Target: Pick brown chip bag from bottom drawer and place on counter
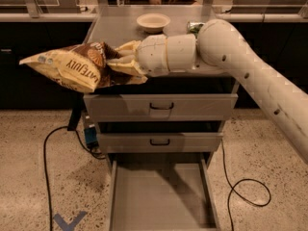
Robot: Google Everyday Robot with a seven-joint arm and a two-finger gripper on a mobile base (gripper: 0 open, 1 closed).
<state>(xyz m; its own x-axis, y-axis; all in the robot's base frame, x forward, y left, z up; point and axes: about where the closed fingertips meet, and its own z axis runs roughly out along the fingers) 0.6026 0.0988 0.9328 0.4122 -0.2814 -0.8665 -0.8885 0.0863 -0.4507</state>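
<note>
Cream-and-brown foil, the brown chip bag juts leftward out of the jaws. It is held in the air, and most of it hangs beyond the left front corner of the counter. The gripper is clamped on the bag's crumpled right end, with one pale finger above the foil and one below. Behind the jaws, farther back on the counter, sits a pale bowl. Below the jaws are two closed drawer fronts, and beneath them the bottom drawer stands pulled out. Right of the jaws, the white arm hides most of a small green can.
</note>
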